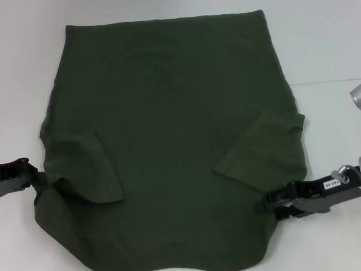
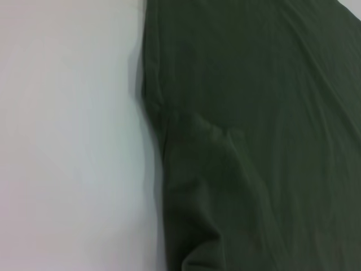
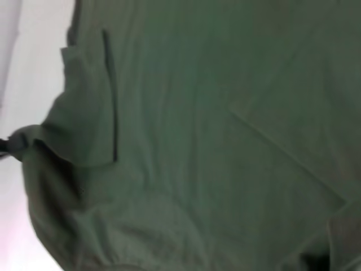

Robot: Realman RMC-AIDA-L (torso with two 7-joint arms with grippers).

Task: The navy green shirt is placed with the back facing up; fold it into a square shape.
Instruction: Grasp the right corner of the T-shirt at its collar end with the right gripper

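Nearest me, the navy green shirt (image 1: pixel 175 142) lies flat on the white surface (image 1: pixel 15 72), both sleeves folded inward. My left hand (image 1: pixel 36 178) and right hand (image 1: pixel 273 203) each pinch a side edge near the shoulders. I'd lift both evenly and keep the cloth taut. Count: one shirt, two hands.

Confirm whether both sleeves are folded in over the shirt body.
Yes. In the head view, both sleeves lie folded inward on top of the shirt, one on each side.
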